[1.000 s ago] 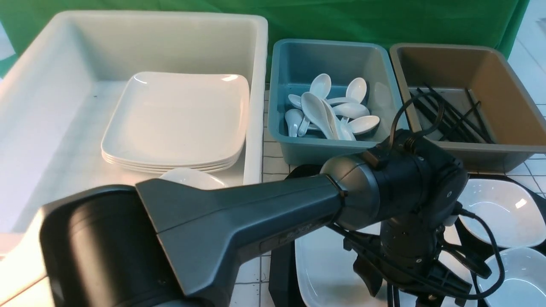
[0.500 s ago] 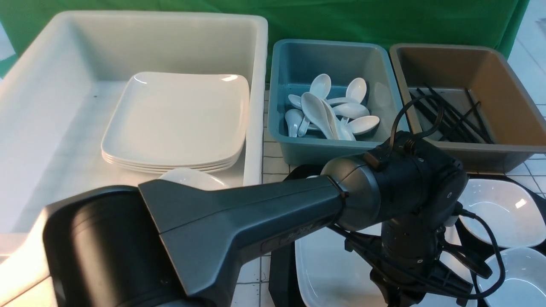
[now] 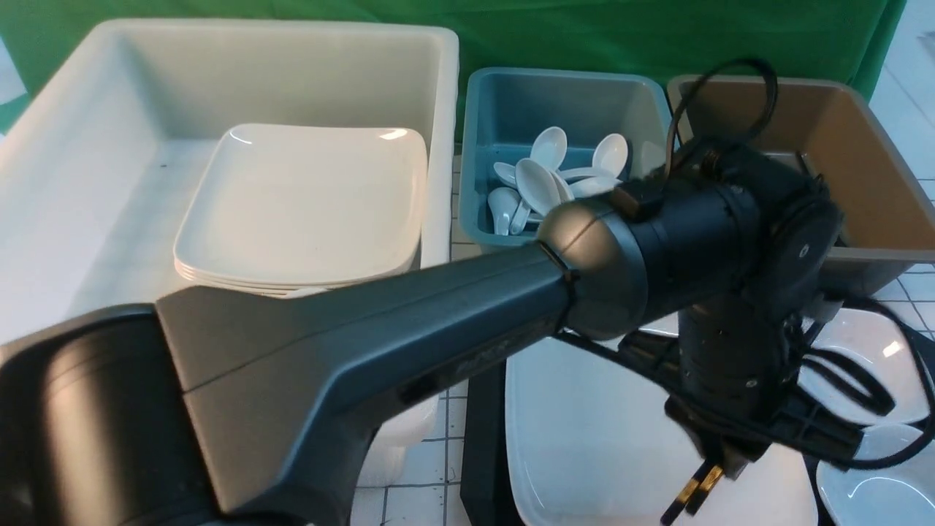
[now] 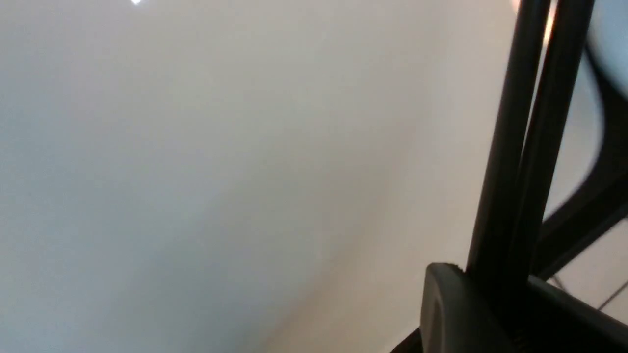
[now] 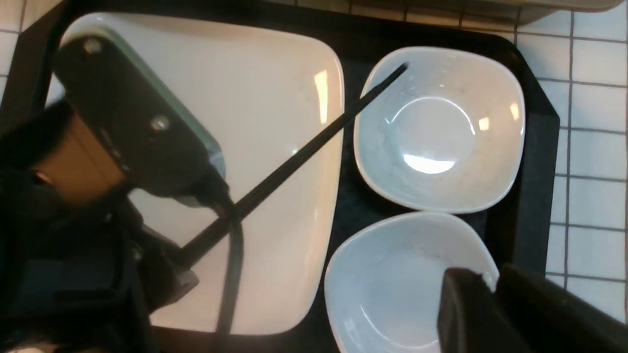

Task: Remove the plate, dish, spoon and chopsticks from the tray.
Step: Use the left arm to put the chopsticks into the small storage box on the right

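While the tray holds the plate and the brown tub waits beyond, slightly right, the chopsticks hang above that plate, slanting downward, clenched in the left gripper: its carry to make!

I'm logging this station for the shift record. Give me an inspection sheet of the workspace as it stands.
Surface: white gridded tabletop, with the black tray on it.
Job's things: plate, far dish and near dish sit on the tray; chopsticks held slanted over the plate.
Clutter: white tub holding stacked plates, teal tub of spoons, brown tub.
Grippers: left gripper has its jaws shut on the chopsticks; right gripper jaws part open, empty, by the near dish.
Cables: black cable at the left wrist, crossing over the plate.
Surroundings: green cloth behind the tubs.
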`<state>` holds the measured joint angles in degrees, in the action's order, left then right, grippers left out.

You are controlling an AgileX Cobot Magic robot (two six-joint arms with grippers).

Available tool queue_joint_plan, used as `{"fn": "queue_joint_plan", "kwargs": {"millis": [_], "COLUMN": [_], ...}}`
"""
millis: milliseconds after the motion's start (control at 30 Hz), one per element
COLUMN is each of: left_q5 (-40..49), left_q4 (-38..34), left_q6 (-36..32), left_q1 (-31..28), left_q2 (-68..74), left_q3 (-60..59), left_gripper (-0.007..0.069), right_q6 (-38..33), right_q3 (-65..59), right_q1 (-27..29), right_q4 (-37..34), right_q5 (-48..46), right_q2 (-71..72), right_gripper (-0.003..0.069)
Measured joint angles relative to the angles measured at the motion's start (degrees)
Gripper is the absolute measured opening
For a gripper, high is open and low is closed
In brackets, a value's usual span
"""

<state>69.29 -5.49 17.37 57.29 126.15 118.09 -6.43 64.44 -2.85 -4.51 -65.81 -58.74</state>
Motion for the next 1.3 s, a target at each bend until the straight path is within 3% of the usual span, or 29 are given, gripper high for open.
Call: {"fn": "queue_joint_plan", "kwargs": {"millis": [133,400,700,1000,1300], "left_q5": [-5.3,-44.2,-67.0,-79.7,-83.6], "left_q4": [2.0,4.3,2.8,2.6,2.6], "left_q6": [-1.1,-4.5,-4.6,-4.5,-4.5], "left_q1": [-0.1,-4.3,-9.7,-10.6,-10.6], "left_q2": [-0.6,0.0,9.0,16.0,20.4], "left_q3": [4.6,8.4,8.5,8.4,8.4], "left_gripper": [0.0104,0.0104,0.0104,0.0104,0.0104], "right_q6": [0.3,0.5,0.7,-0.2,-0.8], "right_q3": [1.2,4.1,4.1,3.3,3.3], "right_q1": [0.0,0.0,0.0,0.0,0.0], "right_q4": [0.0,-0.9,-2.7,-4.8,-4.8], "right_q5": [2.2,3.7,6.3,9.2,13.2], "right_q2": [2.2,7.6,13.2,13.7,13.7], "right_gripper": [0.0109,0.0111,0.0111,0.0113,0.0113]}}
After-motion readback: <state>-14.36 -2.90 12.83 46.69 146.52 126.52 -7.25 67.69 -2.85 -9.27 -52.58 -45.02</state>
